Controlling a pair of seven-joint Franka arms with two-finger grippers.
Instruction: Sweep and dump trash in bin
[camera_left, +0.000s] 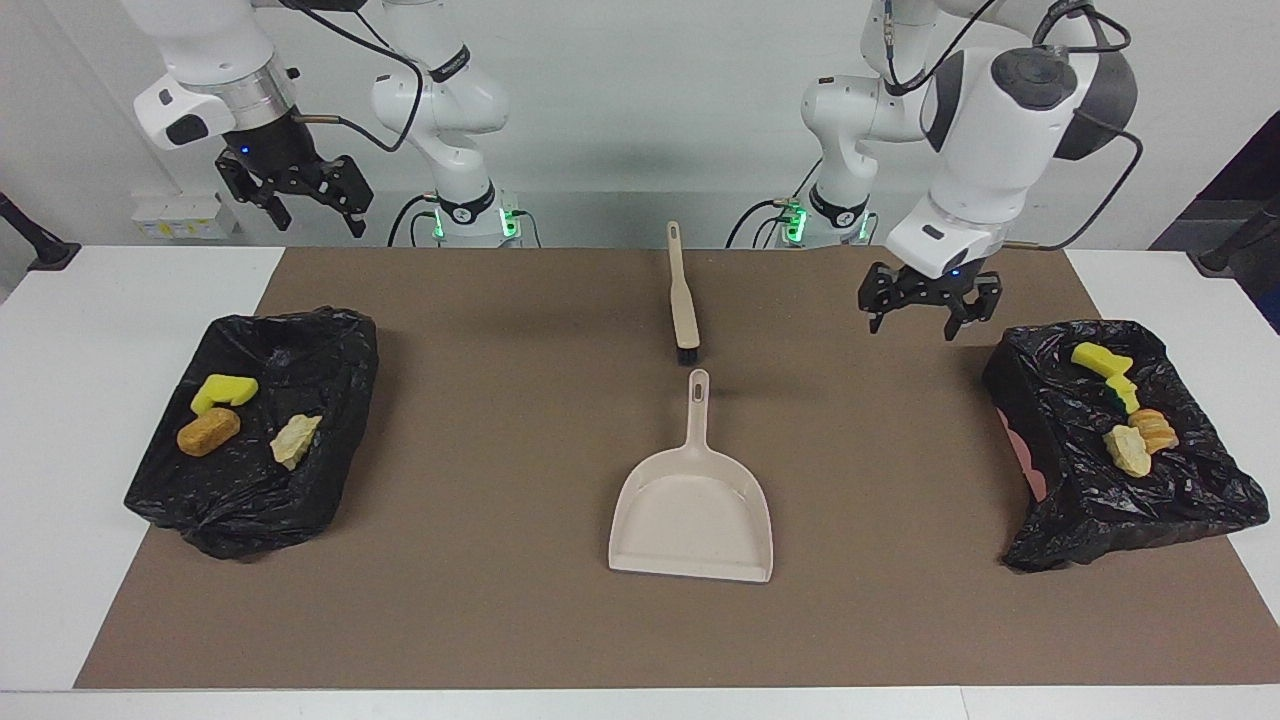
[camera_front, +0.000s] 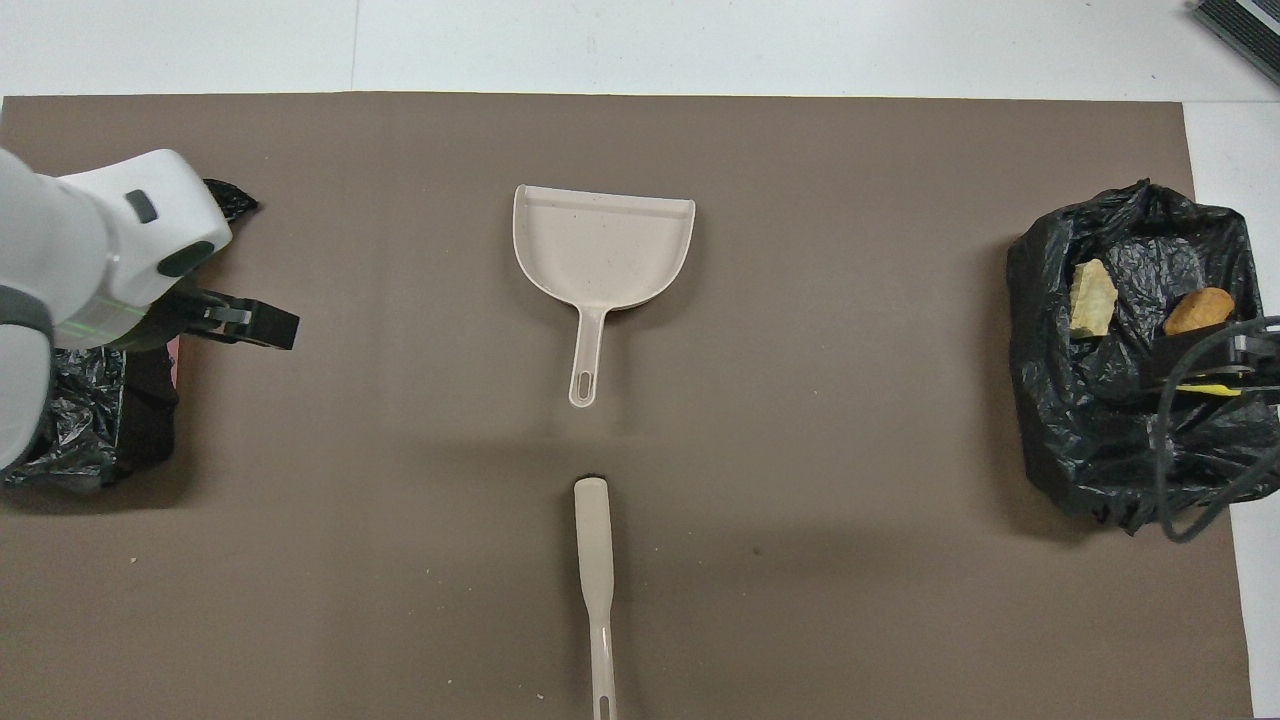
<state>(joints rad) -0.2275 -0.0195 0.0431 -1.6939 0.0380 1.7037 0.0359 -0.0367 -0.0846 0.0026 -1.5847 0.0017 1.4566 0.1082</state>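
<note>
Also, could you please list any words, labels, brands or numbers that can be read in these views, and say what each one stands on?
None can be read.
The dustpan, the brush and both black bin bags show no print.
Any marking on the left arm or the right arm is too small to read.

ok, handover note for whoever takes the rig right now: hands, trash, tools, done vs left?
Left hand: open, empty, raised over the mat beside the bin at the left arm's end.
Right hand: open, empty, raised near its base; that arm waits.
Trash: three scraps in the bin at the right arm's end, among them a yellow sponge bit; the rest in the left-end bin, including a green-topped sponge bit.
Dustpan: flat on the mat mid-table, looks empty. Brush: lies nearer the robots, just clear of the dustpan's handle.
Done: no scraps visible on the mat.
Left: apparently nothing.
</note>
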